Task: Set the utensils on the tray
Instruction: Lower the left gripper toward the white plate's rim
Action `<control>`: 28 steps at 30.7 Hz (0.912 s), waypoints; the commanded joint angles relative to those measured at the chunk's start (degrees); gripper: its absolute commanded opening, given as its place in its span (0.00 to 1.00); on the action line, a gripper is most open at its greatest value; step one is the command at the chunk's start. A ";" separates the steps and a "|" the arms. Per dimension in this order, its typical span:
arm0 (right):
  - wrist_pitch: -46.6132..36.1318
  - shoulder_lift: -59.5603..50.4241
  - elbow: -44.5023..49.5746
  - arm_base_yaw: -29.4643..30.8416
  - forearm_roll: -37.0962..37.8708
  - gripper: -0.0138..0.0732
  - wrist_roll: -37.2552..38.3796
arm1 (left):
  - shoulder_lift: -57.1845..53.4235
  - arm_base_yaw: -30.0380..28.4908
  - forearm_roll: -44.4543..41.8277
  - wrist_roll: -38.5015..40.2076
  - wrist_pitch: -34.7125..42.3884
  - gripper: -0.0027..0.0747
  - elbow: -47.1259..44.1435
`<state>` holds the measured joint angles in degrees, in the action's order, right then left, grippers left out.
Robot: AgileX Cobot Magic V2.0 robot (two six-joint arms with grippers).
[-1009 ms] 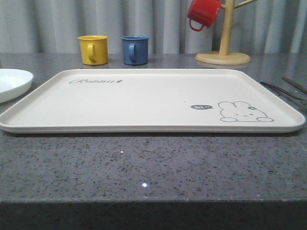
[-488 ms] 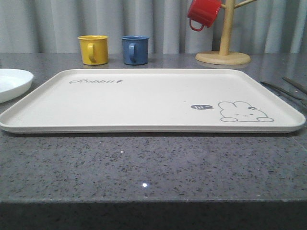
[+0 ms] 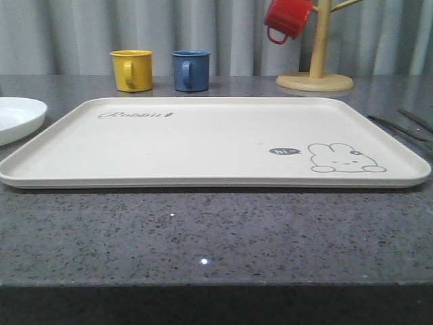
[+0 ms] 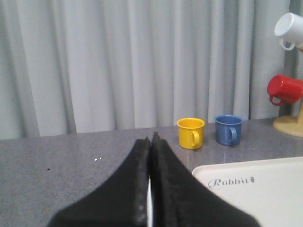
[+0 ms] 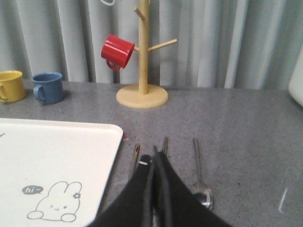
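The cream tray (image 3: pixel 203 139) lies bare on the grey bench (image 3: pixel 203 237), with the white plate (image 3: pixel 17 116) just off its left end. The right wrist view adds the spoon (image 5: pixel 200 177) and other slim steel utensils (image 5: pixel 135 158) lying on the bench beside the tray's right edge. Left end effector (image 4: pixel 150 142) and right end effector (image 5: pixel 156 153) are both pressed together, empty.

Front cam sits low, close to the counter edge, facing forward across the tray (image 3: pixel 203 142) toward the curtain. Both wrist cams look forward over closed fingers from higher up. All three share the yellow mug (image 3: pixel 131 70), blue mug (image 3: pixel 190 70) and red mug (image 3: pixel 287 19).
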<state>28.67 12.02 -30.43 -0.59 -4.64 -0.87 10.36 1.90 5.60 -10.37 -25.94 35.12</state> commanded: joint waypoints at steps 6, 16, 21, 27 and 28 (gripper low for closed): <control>2.79 10.27 -5.65 0.31 0.95 0.08 -0.16 | 8.91 0.19 0.22 0.15 0.31 0.01 3.93; 6.08 12.00 -5.59 0.31 1.16 0.25 -0.21 | 13.01 0.19 0.22 0.15 -1.90 0.17 0.48; 6.41 12.00 -5.59 0.31 1.32 0.60 -0.21 | 16.16 0.19 0.22 0.15 -3.53 0.67 0.97; 6.63 12.00 -5.59 0.31 1.32 0.62 -0.21 | 23.03 0.19 -1.72 0.15 -13.94 0.70 7.44; 6.63 12.00 -5.59 0.31 1.32 0.62 -0.21 | 24.77 0.19 -2.11 0.15 -15.64 0.70 8.77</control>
<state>39.05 23.16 -33.99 -0.59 -3.89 -0.87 32.01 1.90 4.25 -10.37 -41.74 39.69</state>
